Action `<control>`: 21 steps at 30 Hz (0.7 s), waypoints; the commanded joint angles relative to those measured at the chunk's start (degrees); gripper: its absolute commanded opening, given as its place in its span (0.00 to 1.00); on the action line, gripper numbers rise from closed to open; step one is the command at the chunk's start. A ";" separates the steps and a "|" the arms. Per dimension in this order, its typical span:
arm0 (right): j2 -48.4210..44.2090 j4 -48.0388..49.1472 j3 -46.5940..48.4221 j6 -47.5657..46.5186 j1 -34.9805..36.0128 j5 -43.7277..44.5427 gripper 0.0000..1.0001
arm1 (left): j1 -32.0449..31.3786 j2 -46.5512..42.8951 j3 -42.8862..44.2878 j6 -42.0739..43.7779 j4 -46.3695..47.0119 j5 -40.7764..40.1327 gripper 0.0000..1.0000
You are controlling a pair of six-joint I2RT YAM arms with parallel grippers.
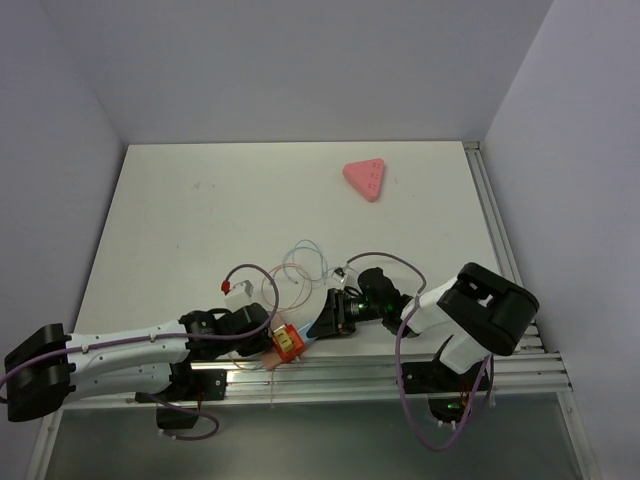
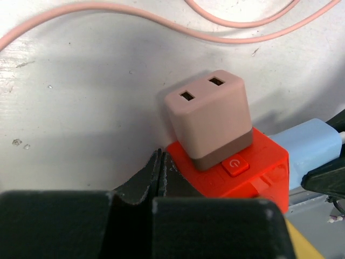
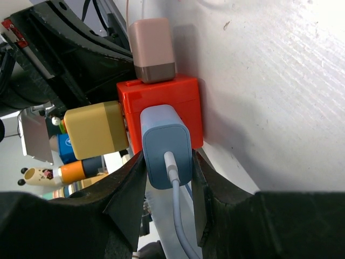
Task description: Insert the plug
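closest to the right wrist camera, the right gripper (image 3: 167, 164) has its jaws drawn in tight on the light-blue plug (image 3: 164, 145), one black finger on each side. the plug's front end sits flush against the orange-red block (image 3: 161, 94); how deep it is seated cannot be told. a white cable (image 3: 180, 216) trails from its back between the fingers. a pink adapter (image 3: 152, 48) stands on the block and a yellow plug (image 3: 97, 129) sticks out of its side. the left gripper (image 2: 161, 167) is fully closed on nothing, its tips touching the block's corner. the pink triangular socket strip (image 1: 365, 180) lies well apart, far up the table (image 1: 200, 220).
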 commanded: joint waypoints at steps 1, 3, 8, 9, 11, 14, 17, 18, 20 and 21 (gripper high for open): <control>2.87 0.39 0.42 -0.39 1.18 -2.68 0.00 | -0.76 -0.44 -0.33 -0.21 10.22 6.55 0.00; 2.96 0.92 0.24 -0.65 1.18 -2.95 0.00 | -0.76 -1.41 0.01 -0.04 9.62 5.94 0.00; 1.29 -0.74 0.86 -1.44 1.27 -2.59 0.00 | -0.76 -2.73 1.95 0.93 7.31 3.47 0.00; 1.12 -1.09 1.03 -1.44 1.45 -2.16 0.00 | -0.50 -2.56 1.86 1.10 8.11 3.91 0.00; 0.59 -2.15 1.56 -1.44 1.62 -1.63 0.00 | -0.50 -1.24 2.21 1.63 9.43 4.70 0.00; 0.59 -1.71 2.00 -0.83 2.32 -1.10 0.00 | -0.41 1.92 3.35 2.50 11.18 5.40 0.00; 1.29 -1.63 2.70 -0.04 3.73 -0.31 0.00 | -0.32 3.95 3.71 2.86 13.56 6.37 0.00; 1.64 -1.10 2.79 0.40 4.08 -0.13 0.00 | -0.41 4.30 3.79 2.95 14.09 6.46 0.00; 2.60 0.66 2.79 1.45 5.40 0.30 0.00 | -0.41 4.91 3.88 3.04 14.79 6.46 0.00; 3.13 1.45 2.70 2.07 5.66 0.22 0.00 | -0.41 4.92 3.88 3.04 14.97 6.46 0.00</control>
